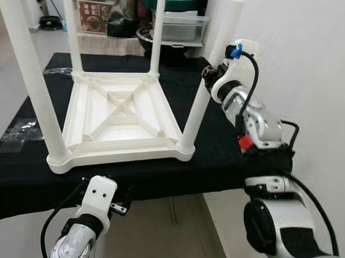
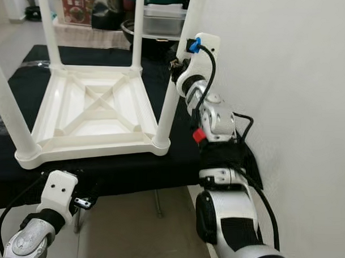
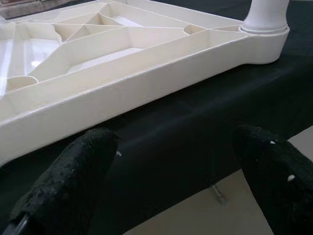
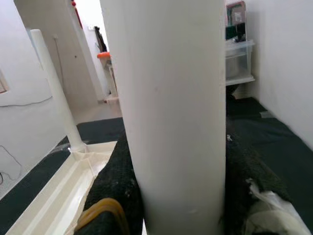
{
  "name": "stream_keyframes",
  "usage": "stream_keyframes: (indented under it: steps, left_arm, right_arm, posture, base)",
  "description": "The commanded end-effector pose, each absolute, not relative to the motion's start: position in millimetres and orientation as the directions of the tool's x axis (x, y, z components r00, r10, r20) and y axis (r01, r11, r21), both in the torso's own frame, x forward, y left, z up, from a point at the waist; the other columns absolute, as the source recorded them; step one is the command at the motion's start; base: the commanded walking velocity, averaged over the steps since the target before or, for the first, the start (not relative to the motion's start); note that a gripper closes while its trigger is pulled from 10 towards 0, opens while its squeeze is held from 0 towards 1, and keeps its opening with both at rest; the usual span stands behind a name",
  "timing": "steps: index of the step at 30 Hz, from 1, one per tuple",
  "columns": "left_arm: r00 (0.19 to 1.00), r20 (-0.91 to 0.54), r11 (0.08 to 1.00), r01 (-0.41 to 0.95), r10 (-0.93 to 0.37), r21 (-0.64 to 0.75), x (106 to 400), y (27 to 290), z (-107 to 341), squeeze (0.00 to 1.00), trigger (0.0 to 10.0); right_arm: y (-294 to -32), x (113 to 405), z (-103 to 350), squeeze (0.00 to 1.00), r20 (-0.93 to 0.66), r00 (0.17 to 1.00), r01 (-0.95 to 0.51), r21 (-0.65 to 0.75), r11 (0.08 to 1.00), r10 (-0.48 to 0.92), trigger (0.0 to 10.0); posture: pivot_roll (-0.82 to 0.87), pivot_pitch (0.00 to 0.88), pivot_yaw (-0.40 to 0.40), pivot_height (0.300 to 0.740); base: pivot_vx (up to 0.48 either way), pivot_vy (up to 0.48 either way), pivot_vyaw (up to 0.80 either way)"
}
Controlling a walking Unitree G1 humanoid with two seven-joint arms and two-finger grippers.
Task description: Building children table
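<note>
While the upturned white table (image 1: 122, 113) lay on the black-draped bench (image 1: 217, 159), the right tool (image 1: 211, 79) was clamped on its near right leg (image 1: 205, 90). The left tool (image 3: 171, 186) hung with fingers apart just below the bench's front edge.

An upturned table (image 1: 119, 113) is lying on a cloth-covered surface (image 1: 217, 159), legs pointing up; storage boxes (image 1: 184, 24) are sitting behind it.

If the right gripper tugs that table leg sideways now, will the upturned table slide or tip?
Probably tip: the white table looks like light hollow plastic lying flat on black cloth. The leg in the right gripper seems smooth and may flex slightly.
</note>
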State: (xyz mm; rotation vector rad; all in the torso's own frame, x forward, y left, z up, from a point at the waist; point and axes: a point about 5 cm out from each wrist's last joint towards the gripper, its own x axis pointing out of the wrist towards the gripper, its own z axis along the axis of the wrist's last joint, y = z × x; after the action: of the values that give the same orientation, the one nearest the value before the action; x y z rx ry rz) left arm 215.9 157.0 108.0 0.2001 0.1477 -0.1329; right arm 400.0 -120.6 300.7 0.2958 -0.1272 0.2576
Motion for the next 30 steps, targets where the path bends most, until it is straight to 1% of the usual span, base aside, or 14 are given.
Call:
stream_keyframes:
  steps: [1,2,3,4,6,7,8,10,17,21,24,25,27,30]
  left_arm:
    - [0.978,-0.169,0.968,0.153,-0.12,0.2,215,157,109,0.0,10.0]
    - [0.978,-0.169,0.968,0.153,-0.12,0.2,215,157,109,0.0,10.0]
    - [0.978,-0.17,0.967,0.156,-0.122,0.202,214,157,109,0.0,10.0]
    - [0.978,-0.17,0.967,0.156,-0.122,0.202,214,157,109,0.0,10.0]
    - [0.977,-0.176,0.966,0.158,-0.123,0.205,212,158,109,0.0,10.0]
    - [0.977,-0.176,0.966,0.158,-0.123,0.205,212,158,109,0.0,10.0]
    - [0.976,-0.178,0.966,0.159,-0.123,0.205,211,158,110,0.0,10.0]
    - [0.974,-0.185,0.963,0.167,-0.129,0.211,209,157,110,0.0,10.0]
    - [0.973,-0.191,0.962,0.169,-0.129,0.214,204,158,112,0.0,10.0]
    - [0.971,-0.2,0.959,0.178,-0.134,0.219,201,158,112,0.0,10.0]
    - [0.969,-0.206,0.958,0.181,-0.136,0.221,198,159,113,0.0,10.0]
    - [0.969,-0.206,0.958,0.181,-0.136,0.221,198,159,113,0.0,10.0]
    - [0.967,-0.212,0.957,0.188,-0.141,0.222,196,158,115,0.0,10.0]
    - [0.966,-0.214,0.956,0.191,-0.143,0.223,193,158,116,0.0,10.0]
  right_arm:
    - [-132,411,290,0.0,0.1,0.971,-0.238,0.534,0.812,0.219,0.0]
    - [-132,411,290,0.0,0.1,0.971,-0.238,0.534,0.812,0.219,0.0]
    - [-129,414,281,0.0,0.062,0.961,-0.25,0.609,0.752,0.269,0.0]
    - [-129,414,281,0.0,0.062,0.961,-0.25,0.609,0.752,0.269,0.0]
    - [-119,415,258,0.0,-0.006,0.928,-0.246,0.743,0.623,0.373,0.0]
    - [-119,415,258,0.0,-0.006,0.928,-0.246,0.743,0.623,0.373,0.0]
    - [-115,414,248,0.0,-0.032,0.911,-0.232,0.784,0.575,0.411,0.0]
    - [-108,413,228,0.0,-0.098,0.899,-0.166,0.826,0.539,0.427,0.0]
    - [-84,406,201,0.0,-0.155,0.855,-0.131,0.859,0.495,0.495,0.0]
    - [-63,399,180,0.0,-0.223,0.828,-0.049,0.885,0.463,0.515,0.0]
    - [-36,390,167,0.0,-0.275,0.786,0.018,0.906,0.424,0.554,0.0]
    - [-36,390,167,0.0,-0.275,0.786,0.018,0.906,0.424,0.554,0.0]
    - [-15,384,165,0.0,-0.262,0.763,0.04,0.931,0.363,0.59,0.0]
    - [-2,379,165,0.0,-0.248,0.743,0.037,0.943,0.332,0.622,0.0]
  posture:
    - [0.12,0.04,-0.113,0.74]
    - [0.12,0.04,-0.113,0.74]
    - [0.12,0.05,-0.117,0.74]
    - [0.12,0.05,-0.117,0.74]
    - [0.13,0.063,-0.115,0.74]
    - [0.13,0.063,-0.115,0.74]
    - [0.13,0.064,-0.115,0.74]
    - [0.14,0.073,-0.114,0.74]
    - [0.14,0.087,-0.113,0.74]
    - [0.15,0.101,-0.112,0.74]
    - [0.16,0.118,-0.112,0.74]
    - [0.16,0.118,-0.112,0.74]
    - [0.18,0.137,-0.112,0.74]
    - [0.18,0.144,-0.114,0.74]
  base:
    - [0.0,0.0,0.0]
    - [0.0,0.0,0.0]
    - [0.0,0.0,0.0]
    - [0.0,0.0,0.0]
    - [0.0,0.0,0.0]
    - [0.0,0.0,0.0]
    - [0.0,0.0,0.0]
    - [0.0,0.0,0.0]
    - [0.0,0.0,0.0]
    - [0.0,0.0,0.0]
    - [0.0,0.0,0.0]
    - [0.0,0.0,0.0]
    - [0.0,0.0,0.0]
    - [0.0,0.0,0.0]
